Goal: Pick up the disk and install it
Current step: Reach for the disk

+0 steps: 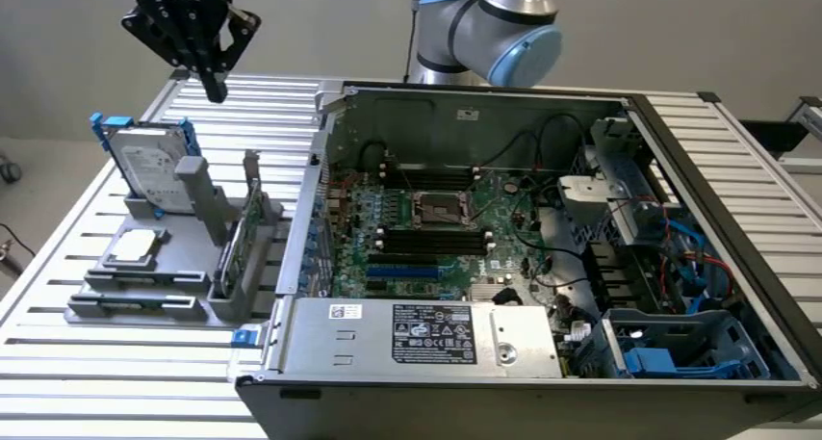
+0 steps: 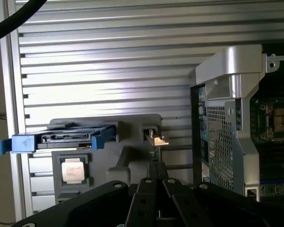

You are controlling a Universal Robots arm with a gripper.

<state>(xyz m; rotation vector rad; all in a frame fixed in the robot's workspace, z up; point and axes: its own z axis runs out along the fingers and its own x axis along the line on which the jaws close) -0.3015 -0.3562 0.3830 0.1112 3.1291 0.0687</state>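
Closed tool (image 2: pixel 156 174) above upright disk (image 2: pixel 66 138)

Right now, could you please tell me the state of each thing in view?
Disk: on edge in the grey holder, not picked up.
Gripper: shut, empty, apart from the disk.
Computer case: open, interior exposed.
Chip: lying flat in the holder.
Circuit card: upright in the holder.

Soft, even light filled the scene, with faint shadows. In the wrist view, pale glare washed across the ribbed surface (image 2: pixel 109 90), while the gripper (image 2: pixel 156 172) lay dark. The case (image 1: pixel 514 219) interior looked dimmer.
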